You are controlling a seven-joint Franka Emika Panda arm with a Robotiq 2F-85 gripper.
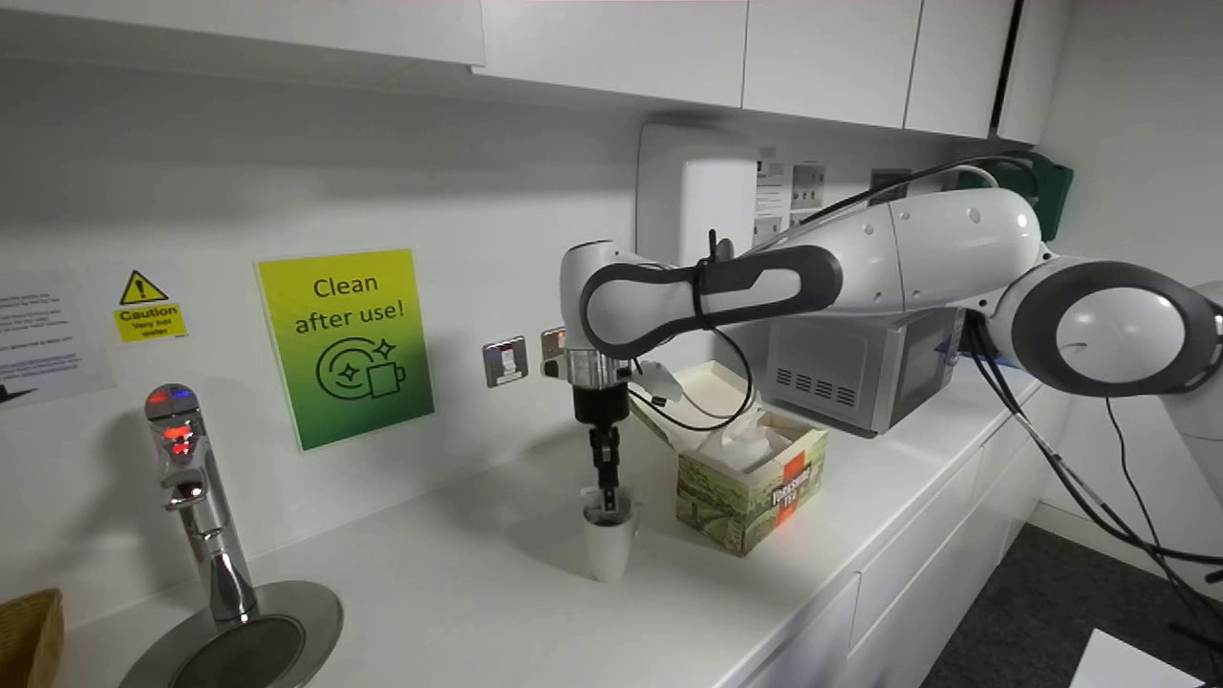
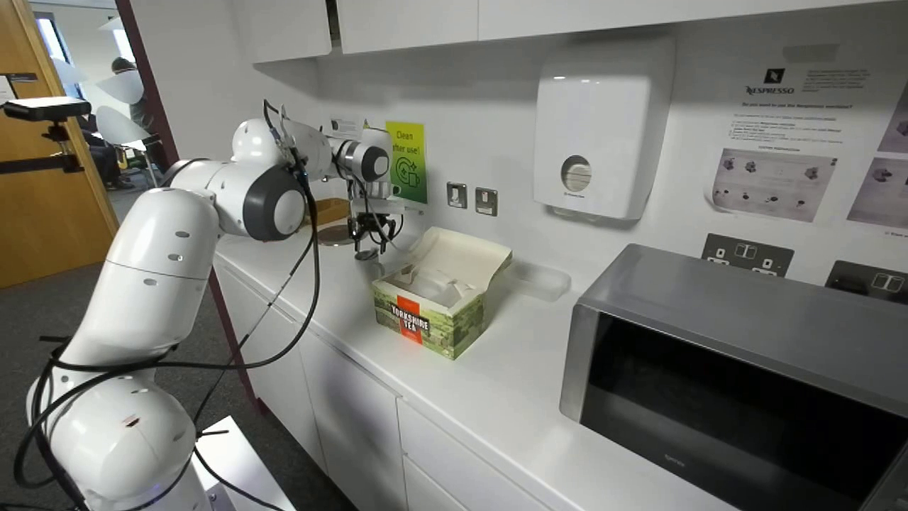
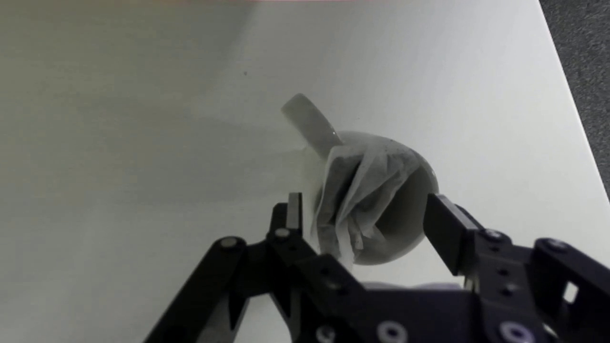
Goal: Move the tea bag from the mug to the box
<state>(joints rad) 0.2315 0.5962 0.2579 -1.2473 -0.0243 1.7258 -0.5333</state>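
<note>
The white mug (image 1: pixel 609 554) stands upright on the counter; it also shows in an exterior view (image 2: pixel 370 267) and in the wrist view (image 3: pixel 413 224), where its handle points up and left. A pale, folded tea bag (image 3: pixel 369 176) fills much of the mug's opening and leans over its rim. My gripper (image 3: pixel 364 212) is open and empty, pointing down over the mug, one finger on each side of the tea bag. It shows at the mug's top in both exterior views (image 1: pixel 608 499) (image 2: pixel 369 247). The green printed box (image 1: pixel 731 506) (image 2: pixel 433 323) stands beside the mug, lid raised, crumpled pale lining inside.
A grey microwave (image 1: pixel 831 373) (image 2: pixel 709 341) stands beyond the box. A clear plastic tray (image 2: pixel 543 280) lies behind the box by the wall. A tap (image 1: pixel 205 506) over a round drain and a wicker basket (image 1: pixel 29 635) are at the counter's far end. Cables hang from the arm.
</note>
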